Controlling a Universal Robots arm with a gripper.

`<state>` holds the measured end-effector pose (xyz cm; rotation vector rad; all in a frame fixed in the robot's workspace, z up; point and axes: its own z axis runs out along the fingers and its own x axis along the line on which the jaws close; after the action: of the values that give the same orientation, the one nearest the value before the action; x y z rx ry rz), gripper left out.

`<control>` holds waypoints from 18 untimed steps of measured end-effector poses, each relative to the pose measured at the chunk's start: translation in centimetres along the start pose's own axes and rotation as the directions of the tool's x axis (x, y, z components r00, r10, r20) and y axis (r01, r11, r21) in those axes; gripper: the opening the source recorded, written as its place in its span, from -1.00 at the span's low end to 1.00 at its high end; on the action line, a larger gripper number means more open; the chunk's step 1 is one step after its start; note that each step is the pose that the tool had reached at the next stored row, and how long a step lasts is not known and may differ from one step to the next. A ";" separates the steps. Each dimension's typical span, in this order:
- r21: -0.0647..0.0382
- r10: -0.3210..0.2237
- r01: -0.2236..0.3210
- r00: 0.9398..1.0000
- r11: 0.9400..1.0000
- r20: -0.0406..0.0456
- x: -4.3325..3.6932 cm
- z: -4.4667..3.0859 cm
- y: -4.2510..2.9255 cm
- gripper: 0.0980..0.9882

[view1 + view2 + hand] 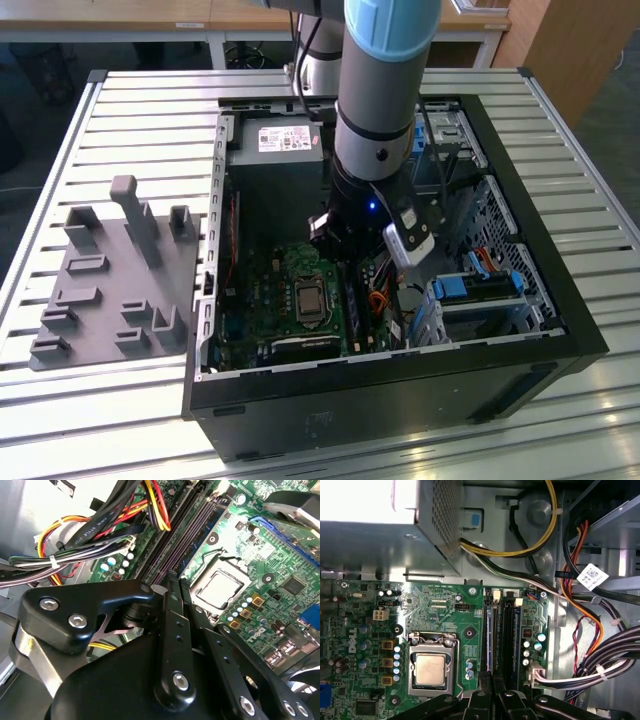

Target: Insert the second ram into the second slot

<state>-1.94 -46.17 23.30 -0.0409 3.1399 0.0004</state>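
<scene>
I see my gripper (172, 582) poised above the dark memory slots (187, 530), beside the processor socket (220, 587).

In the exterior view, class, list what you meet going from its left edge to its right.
Grey fixture block → motherboard inside the open computer case → robot arm → blue drive-bay latches.

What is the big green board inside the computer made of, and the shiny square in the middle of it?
The green board looks like stiff circuit-board material with a glossy green coating; thin printed lines and tiny soldered parts cover it. The shiny square looks like brushed metal, dull silver with a soft sheen, held in a metal frame. The end effector hovering near the slots looks like matte black metal or plastic.
</scene>
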 end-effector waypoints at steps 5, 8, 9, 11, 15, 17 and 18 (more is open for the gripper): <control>0.000 0.000 0.000 1.000 1.000 0.000 -0.23 0.14 -0.01 -0.93; 0.000 0.002 -0.002 1.000 1.000 0.000 -0.30 0.23 0.00 -0.93; 0.000 0.003 -0.003 1.000 1.000 0.000 -0.30 0.26 0.00 -0.93; 0.000 0.005 -0.005 1.000 1.000 0.000 -0.31 0.30 0.00 -0.93; 0.000 0.005 -0.005 1.000 1.000 0.000 -0.31 0.42 -0.01 -0.93; 0.000 0.005 -0.005 1.000 1.000 0.000 -0.31 0.47 0.00 -0.93; 0.000 0.005 -0.005 1.000 1.000 0.000 -0.31 0.49 -0.01 -0.93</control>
<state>-1.64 -46.17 22.81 -0.0324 3.1402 0.0001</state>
